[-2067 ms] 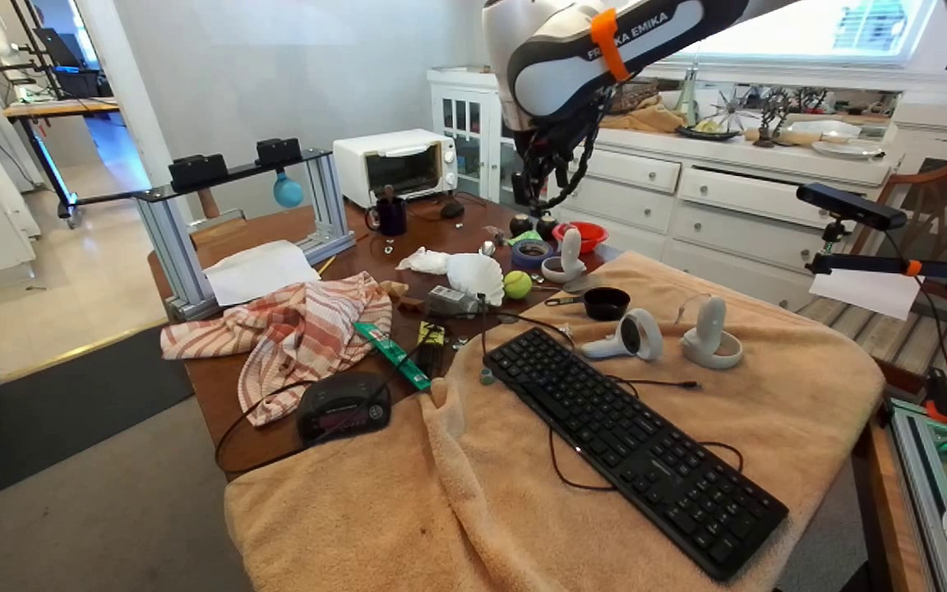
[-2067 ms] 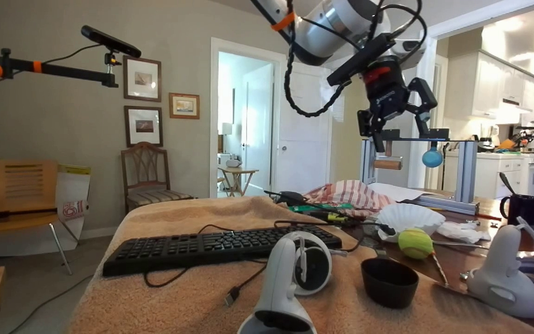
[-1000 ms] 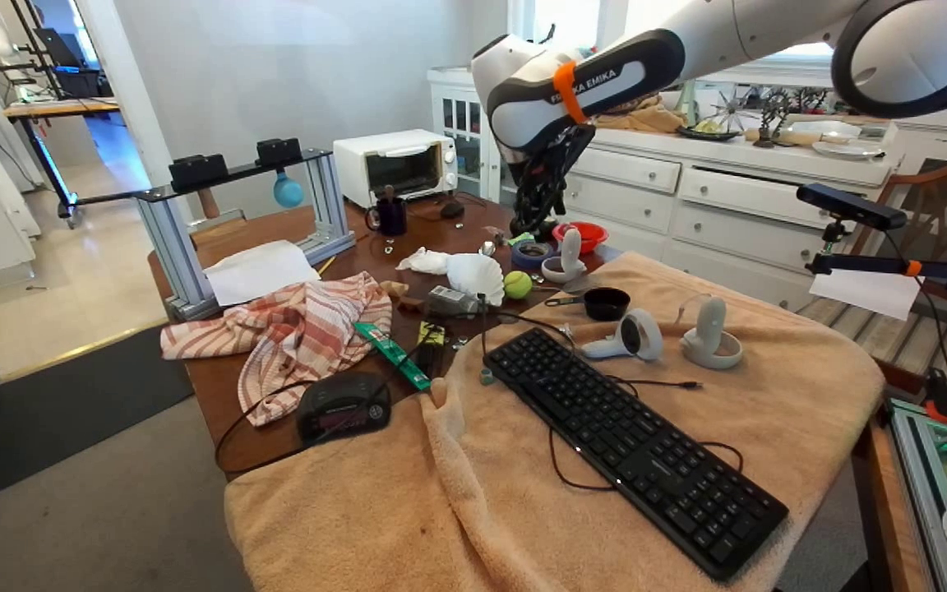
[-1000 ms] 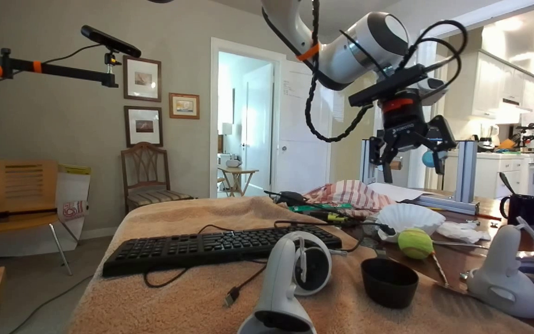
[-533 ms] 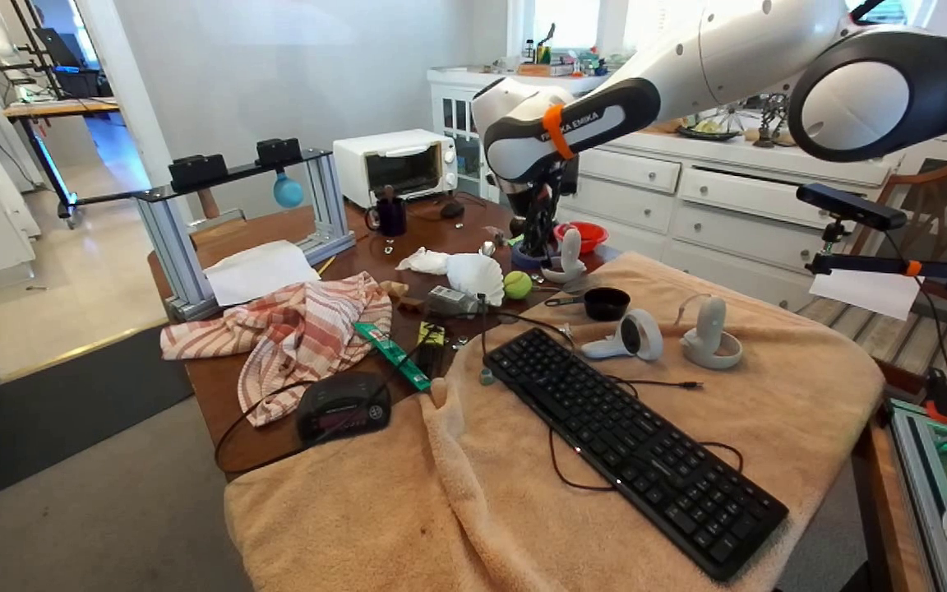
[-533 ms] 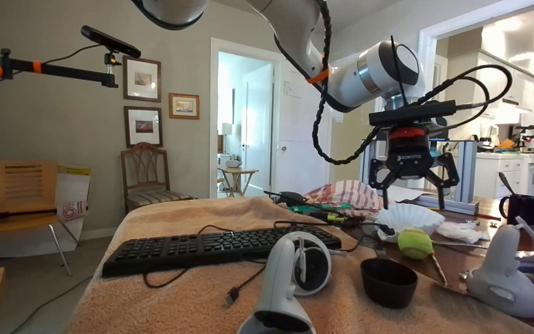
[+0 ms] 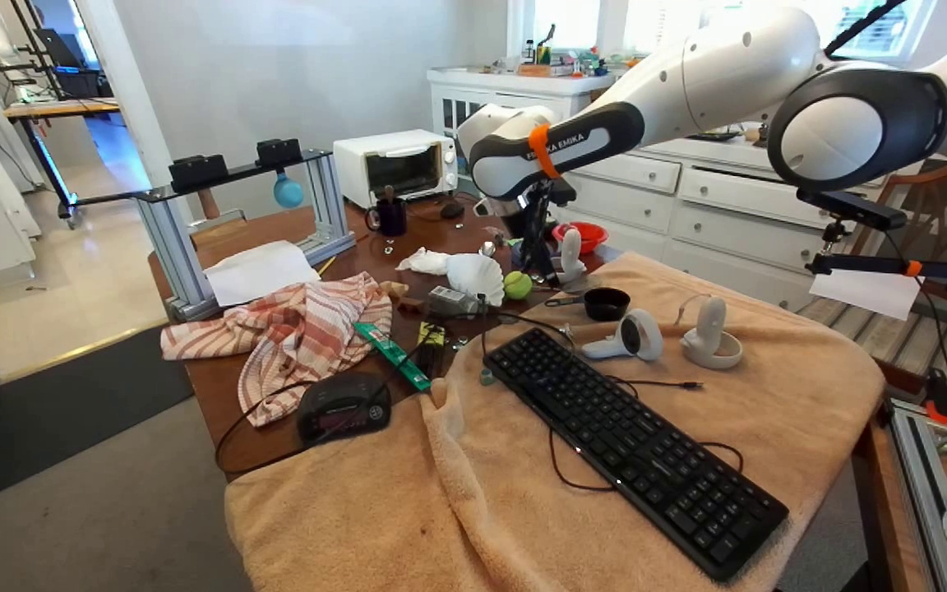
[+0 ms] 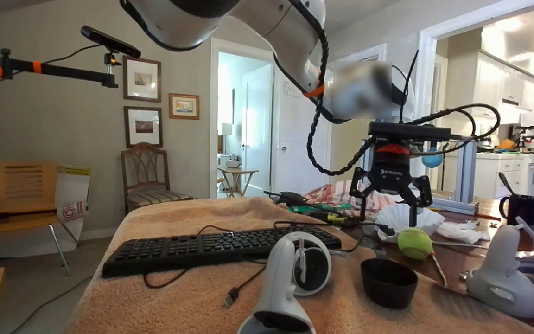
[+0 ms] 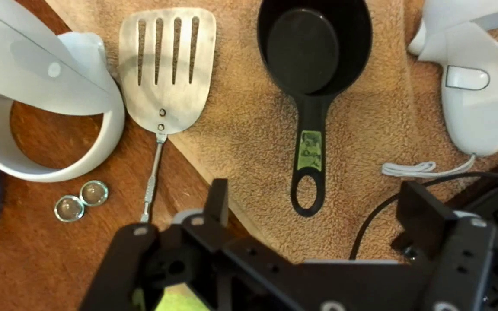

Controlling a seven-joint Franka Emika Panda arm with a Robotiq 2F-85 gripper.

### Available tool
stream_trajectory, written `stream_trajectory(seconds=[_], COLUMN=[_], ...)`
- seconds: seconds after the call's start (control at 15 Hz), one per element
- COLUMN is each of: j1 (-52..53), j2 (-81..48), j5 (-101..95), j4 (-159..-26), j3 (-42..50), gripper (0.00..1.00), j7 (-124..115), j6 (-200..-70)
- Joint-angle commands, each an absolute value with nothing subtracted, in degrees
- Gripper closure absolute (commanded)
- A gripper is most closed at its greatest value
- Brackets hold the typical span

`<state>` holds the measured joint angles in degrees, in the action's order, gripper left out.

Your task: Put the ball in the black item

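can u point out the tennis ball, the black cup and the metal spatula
Tennis ball (image 8: 415, 243), in an exterior view: its near side.
Black cup (image 8: 389, 286), in an exterior view: its outer wall.
Metal spatula (image 9: 167, 93), in the wrist view: its slotted blade.

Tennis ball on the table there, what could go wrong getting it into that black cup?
A nudge might roll the tennis ball across the wooden table. In both exterior views the white fluted paper looks close beside the ball, so the open gripper could catch that too. And the black cup looks only modestly wider than the ball, so an off-centre drop may strike its rim.
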<state>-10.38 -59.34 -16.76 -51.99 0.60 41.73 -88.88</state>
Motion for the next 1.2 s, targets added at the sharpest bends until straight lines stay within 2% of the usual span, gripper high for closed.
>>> stream_trajectory(seconds=[0.0,0.53,1.13], j1=[-9.2,-6.0,-6.9], j2=[-67.4,-72.3,-70.7], j5=[-17.2,-16.4,-17.0], j4=[-39.3,-29.8,-31.2], j3=[0.8,4.4,4.3], gripper=[0.00,0.00,0.00], j7=[44.3,34.6,31.3], j6=[-82.5,-84.6,-86.2])
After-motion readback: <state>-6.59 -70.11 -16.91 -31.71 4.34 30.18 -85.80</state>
